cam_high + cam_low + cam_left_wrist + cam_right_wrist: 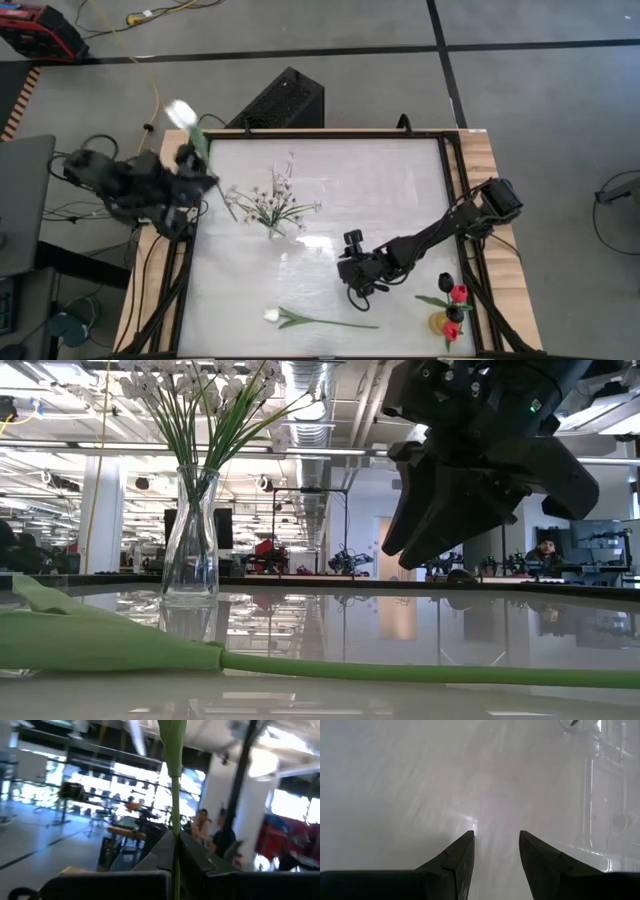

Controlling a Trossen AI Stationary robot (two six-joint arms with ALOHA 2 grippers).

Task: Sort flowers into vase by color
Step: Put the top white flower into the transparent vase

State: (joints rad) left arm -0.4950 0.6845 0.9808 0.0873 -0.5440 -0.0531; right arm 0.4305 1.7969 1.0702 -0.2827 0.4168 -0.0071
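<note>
Lying closest to my low camera, a white tulip (110, 645) stretches across the front of the tabletop (380, 200), its green leaf at the left of that view and its thin stem running off to the right; from above I see the same flower (318, 320) flat near the front edge, white head pointing left.

On the far left, my left tool (195, 165) sits over the tabletop's left edge and is pinching another white tulip (181, 114), whose head sticks out past the back left corner. My left wrist camera shows that green stem (175, 795) clamped between the dark fingers (150, 855) and rising straight up.

Moving right, a clear glass vase (191, 540) stands near the middle of the tabletop, holding a sprig of tiny white blossoms (268, 200) with green leaves fanning out.

Further right, my right tool (360, 275) hangs above bare tabletop, between the glass vase and the front right corner. Its fingers (457, 862) are spread apart and hold nothing; I see only the white surface between them.

At the front right corner stands a second vase (440, 322) with red tulips (456, 305) and two near-black tulips (446, 281) already in it, well apart from the lying flower.
</note>
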